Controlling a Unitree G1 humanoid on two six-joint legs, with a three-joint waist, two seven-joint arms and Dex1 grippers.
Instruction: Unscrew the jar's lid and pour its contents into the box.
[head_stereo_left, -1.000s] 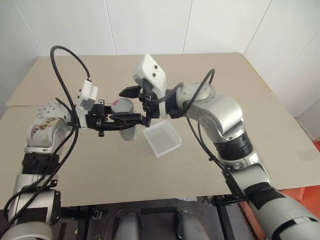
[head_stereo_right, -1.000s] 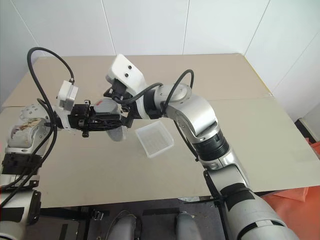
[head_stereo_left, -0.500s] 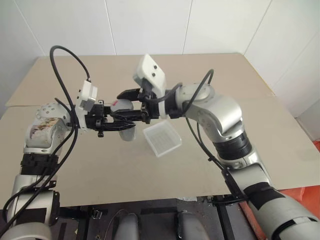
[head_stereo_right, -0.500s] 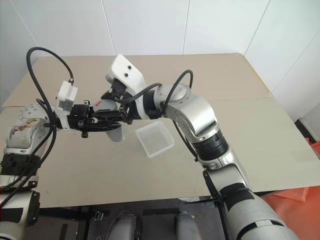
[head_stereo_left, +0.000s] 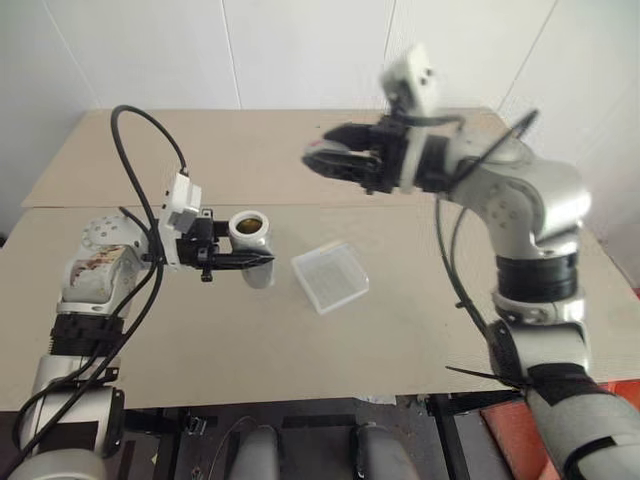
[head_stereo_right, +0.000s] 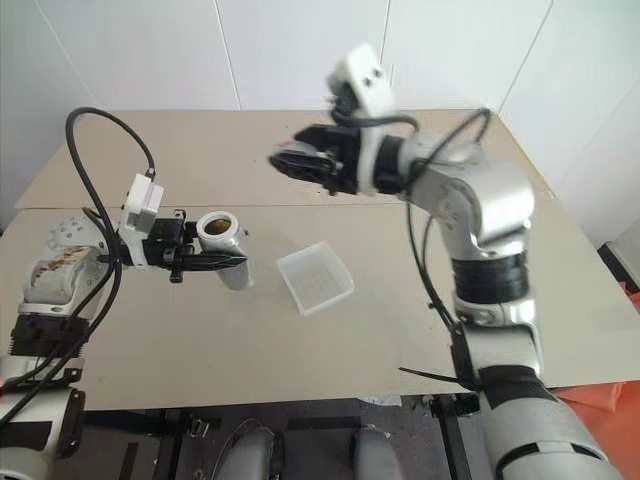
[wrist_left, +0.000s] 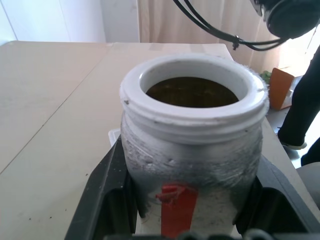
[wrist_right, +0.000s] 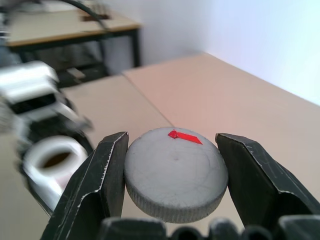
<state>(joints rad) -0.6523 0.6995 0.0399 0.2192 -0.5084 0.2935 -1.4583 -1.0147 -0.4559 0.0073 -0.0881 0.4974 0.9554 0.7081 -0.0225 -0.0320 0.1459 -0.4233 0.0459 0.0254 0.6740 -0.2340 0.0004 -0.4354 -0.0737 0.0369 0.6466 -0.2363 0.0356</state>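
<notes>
The jar (head_stereo_left: 251, 233) stands upright, its long axis vertical and its white-rimmed mouth facing up, lidless; the left wrist view shows a dark brownish interior, with individual bits too dim to make out, and a red patch low on its silvery wall; the left hand (head_stereo_left: 258, 261) is clamped on the jar's body, one black finger (wrist_left: 102, 192) on either side, holding it over the worktop (head_stereo_left: 200, 330); at about 4 o'clock from the jar, near but apart, the box (head_stereo_left: 330, 276) lies flat on the worktop, clear and whitish, with nothing visible inside; at roughly 1 o'clock, raised well above the surface, the right hand (head_stereo_left: 325, 160) grips the lid (wrist_right: 175, 172) by its ribbed edge between both fingers, a small red mark on the lid's top.
</notes>
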